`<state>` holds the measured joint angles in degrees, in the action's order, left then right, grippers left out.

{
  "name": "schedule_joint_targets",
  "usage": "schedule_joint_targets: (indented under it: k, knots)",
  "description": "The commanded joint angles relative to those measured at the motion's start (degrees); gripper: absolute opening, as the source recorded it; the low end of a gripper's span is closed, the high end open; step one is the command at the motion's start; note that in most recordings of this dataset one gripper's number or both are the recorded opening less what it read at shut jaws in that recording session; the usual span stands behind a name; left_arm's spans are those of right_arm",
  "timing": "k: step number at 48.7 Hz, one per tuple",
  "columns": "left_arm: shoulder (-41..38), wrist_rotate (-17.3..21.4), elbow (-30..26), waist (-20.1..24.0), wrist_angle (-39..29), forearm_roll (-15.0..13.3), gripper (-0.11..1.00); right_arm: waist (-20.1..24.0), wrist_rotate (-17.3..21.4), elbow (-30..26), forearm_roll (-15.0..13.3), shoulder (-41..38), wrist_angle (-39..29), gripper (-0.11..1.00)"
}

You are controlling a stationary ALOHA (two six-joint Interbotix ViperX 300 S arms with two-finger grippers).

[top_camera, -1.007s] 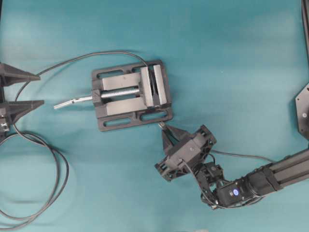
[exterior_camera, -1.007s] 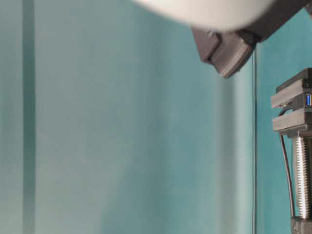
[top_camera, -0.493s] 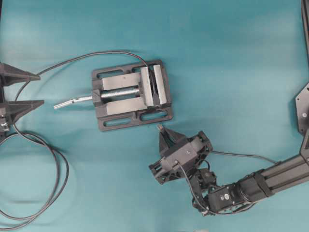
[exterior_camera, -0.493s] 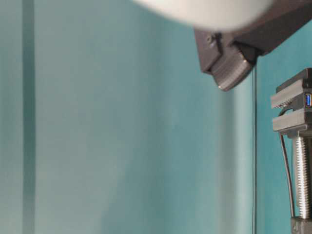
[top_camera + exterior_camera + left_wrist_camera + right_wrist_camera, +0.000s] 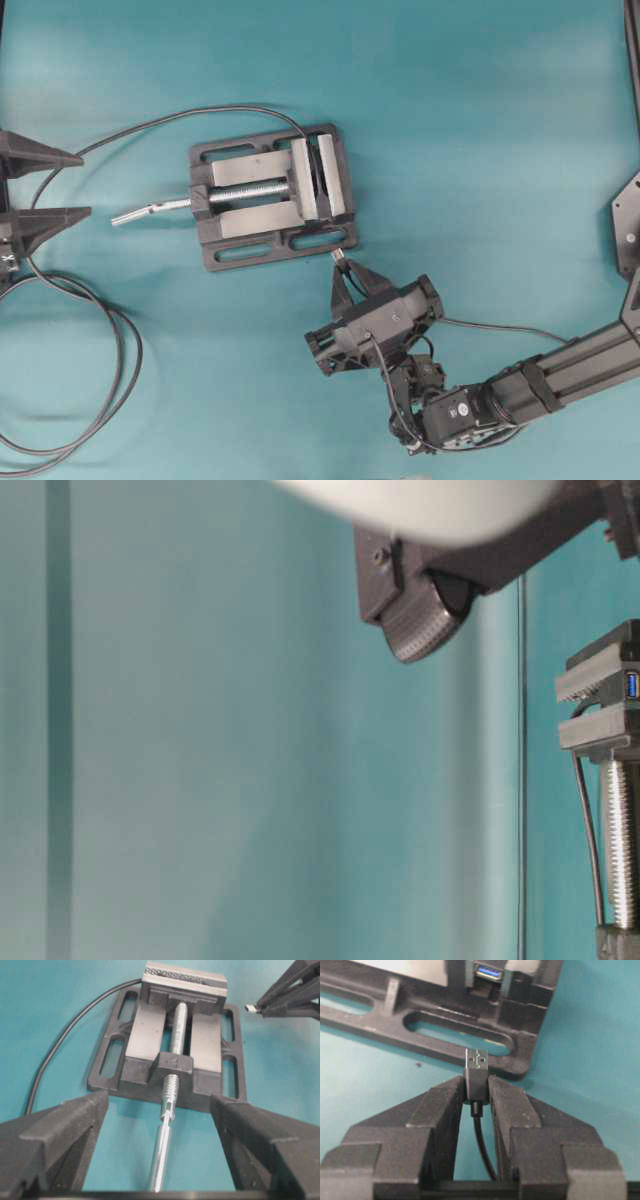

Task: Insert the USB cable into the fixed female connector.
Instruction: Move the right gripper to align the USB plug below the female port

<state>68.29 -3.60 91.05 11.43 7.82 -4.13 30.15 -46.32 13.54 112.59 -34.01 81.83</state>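
My right gripper (image 5: 476, 1091) is clamped on the USB cable (image 5: 476, 1085): both fingers (image 5: 440, 1110) press the dark plug body, its metal tip sticking out forward past my fingertips, the thin cord trailing back between them. Just ahead of that tip sits the slotted base of the black vise (image 5: 470, 1025), very close, though I cannot tell whether they touch. Further on and slightly above, the fixed female connector (image 5: 489, 970) shows its blue-lined mouth, held in the vise. My left gripper (image 5: 160, 1160) hangs well apart from all this, fingers spread wide, facing the vise's silver screw handle (image 5: 161, 1152), holding nothing.
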Motion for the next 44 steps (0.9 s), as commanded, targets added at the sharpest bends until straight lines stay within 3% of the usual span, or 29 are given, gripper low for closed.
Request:
schedule_joint_targets:
  k: [1, 44]
  knots:
    - [-0.7, -0.5, -0.6, 0.1, 0.5, 0.2, 0.96, -1.0, 0.1, -1.4, 0.4, 1.1, 0.9, 0.21]
    - [-0.7, -0.5, -0.6, 0.1, 0.5, 0.2, 0.96, -4.0, 0.1, -4.9, 1.2, 1.1, 2.5, 0.21]
